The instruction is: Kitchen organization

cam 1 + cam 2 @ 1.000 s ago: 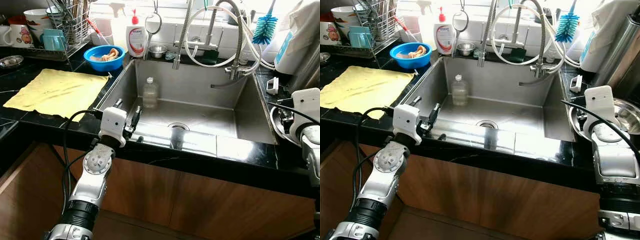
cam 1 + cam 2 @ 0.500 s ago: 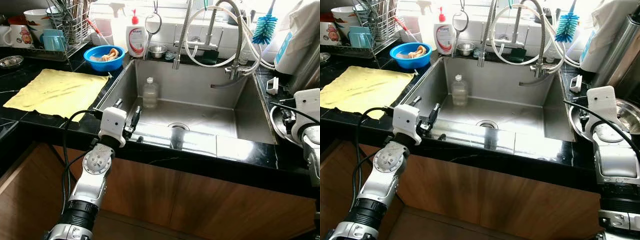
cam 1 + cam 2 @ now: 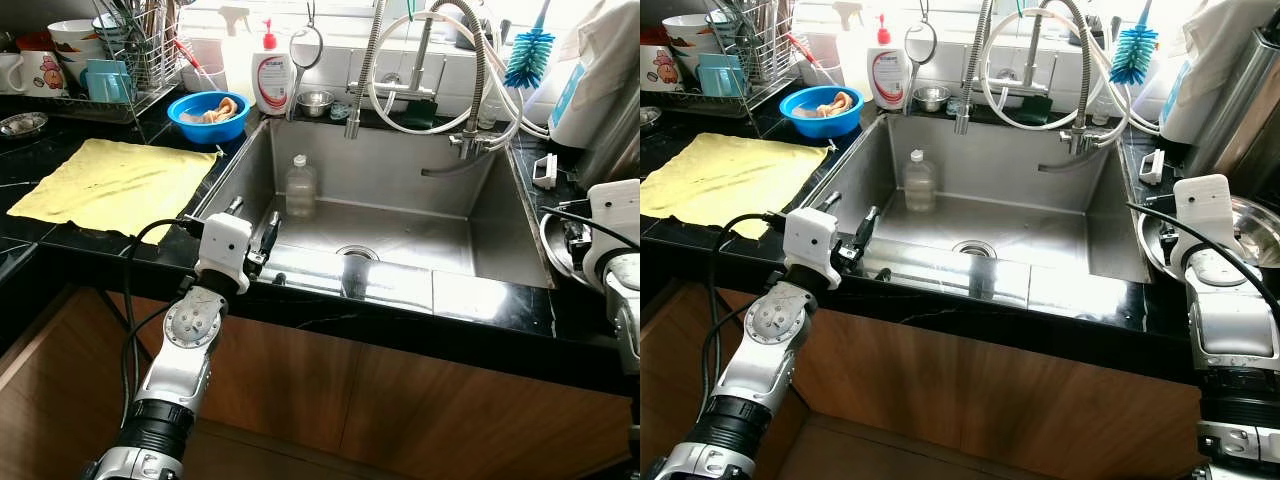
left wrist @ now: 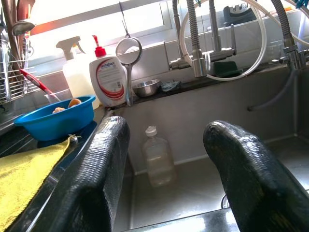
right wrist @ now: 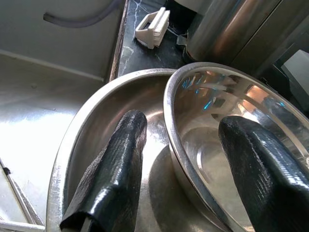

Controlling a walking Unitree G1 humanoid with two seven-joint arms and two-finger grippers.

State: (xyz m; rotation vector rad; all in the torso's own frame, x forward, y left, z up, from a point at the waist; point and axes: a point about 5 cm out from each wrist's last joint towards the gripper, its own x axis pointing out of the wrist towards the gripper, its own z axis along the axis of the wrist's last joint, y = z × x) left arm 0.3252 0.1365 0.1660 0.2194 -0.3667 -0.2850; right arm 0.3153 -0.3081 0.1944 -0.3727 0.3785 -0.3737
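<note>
Your right gripper (image 5: 178,164) hangs wide open, empty, straddling the steel bowl (image 5: 231,140) rim on the right table. The left gripper (image 4: 169,169), open and empty, points far toward the upright bottle (image 4: 157,157) in the sink (image 3: 400,240).

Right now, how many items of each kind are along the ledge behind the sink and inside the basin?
Bottles: 3 (clear bottle, soap bottle, spray bottle)
Blue bowl: 0
Small steel bowl: 1
Strainer: 1
Total: 5

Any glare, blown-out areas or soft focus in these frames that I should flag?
Left eye view: the window strip behind the faucet is blown out, and glare sits on the sink front rim. Left wrist view: backlit window overexposed; the near fingers are soft. Right wrist view: bright reflections in the steel bowl; fingers slightly blurred.
</note>
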